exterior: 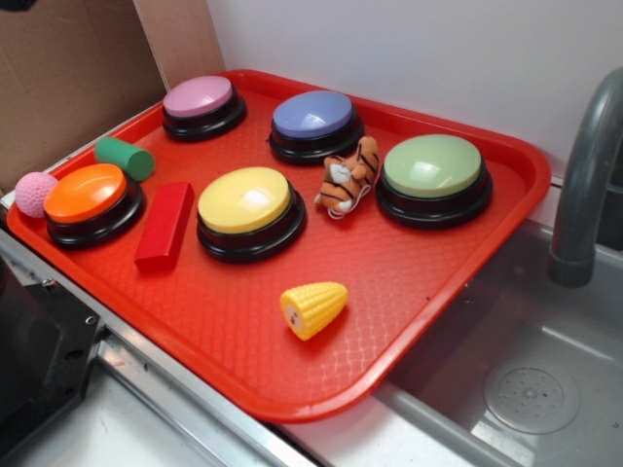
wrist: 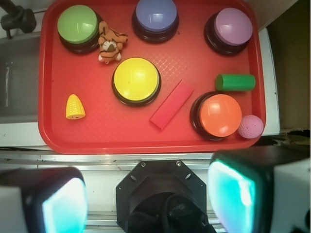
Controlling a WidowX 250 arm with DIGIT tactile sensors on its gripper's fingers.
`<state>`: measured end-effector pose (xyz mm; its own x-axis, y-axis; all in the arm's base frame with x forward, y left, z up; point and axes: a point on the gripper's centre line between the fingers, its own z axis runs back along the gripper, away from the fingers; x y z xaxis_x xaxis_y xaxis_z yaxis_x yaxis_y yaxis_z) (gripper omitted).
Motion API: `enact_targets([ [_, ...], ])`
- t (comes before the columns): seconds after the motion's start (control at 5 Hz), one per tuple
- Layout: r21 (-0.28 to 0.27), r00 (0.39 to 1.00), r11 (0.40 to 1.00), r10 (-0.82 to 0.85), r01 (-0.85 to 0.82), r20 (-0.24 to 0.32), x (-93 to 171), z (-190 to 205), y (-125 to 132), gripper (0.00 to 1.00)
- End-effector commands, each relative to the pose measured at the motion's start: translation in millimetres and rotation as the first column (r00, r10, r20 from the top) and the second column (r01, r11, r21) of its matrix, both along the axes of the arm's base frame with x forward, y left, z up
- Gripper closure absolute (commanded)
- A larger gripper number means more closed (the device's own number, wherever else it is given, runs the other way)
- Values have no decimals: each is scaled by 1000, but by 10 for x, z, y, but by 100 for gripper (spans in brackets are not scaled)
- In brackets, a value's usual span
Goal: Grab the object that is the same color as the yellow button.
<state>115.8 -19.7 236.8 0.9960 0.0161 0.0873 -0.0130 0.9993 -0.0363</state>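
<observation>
A small yellow toy corn cob [exterior: 313, 308] lies on the red tray [exterior: 409, 292] near its front edge; in the wrist view it [wrist: 75, 107] is at the tray's left. The large yellow button [exterior: 245, 200] stands mid-tray, also in the wrist view [wrist: 136, 79]. My gripper [wrist: 148, 199] is open and empty, its two fingers wide apart, held high above the surface just outside the tray's near edge. The gripper does not show in the exterior view.
On the tray: orange button [wrist: 220, 115], green-topped button [wrist: 77, 24], blue button [wrist: 156, 14], pink button [wrist: 233, 26], tiger plush [wrist: 110, 42], red block [wrist: 172, 104], green cylinder [wrist: 235, 82]. A pink ball [wrist: 250, 126] sits on the tray. A sink [exterior: 531, 389] and faucet [exterior: 584, 185] lie beside it.
</observation>
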Motion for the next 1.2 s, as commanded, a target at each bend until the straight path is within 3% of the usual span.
enact_targets([
  [0.0,0,1000,1000,0,0,0,0,0,0,0],
  [0.2,14,997,998,64,-65,42,123,-203,-180,0],
  [0.4,53,992,991,121,-123,47,316,-406,-346,0],
  [0.6,-39,996,997,69,-67,55,456,-690,-562,0],
  [0.8,-81,999,996,45,-43,26,560,-1060,-805,0],
  [1.0,-160,1000,987,10,-6,27,649,-1420,-1046,0],
])
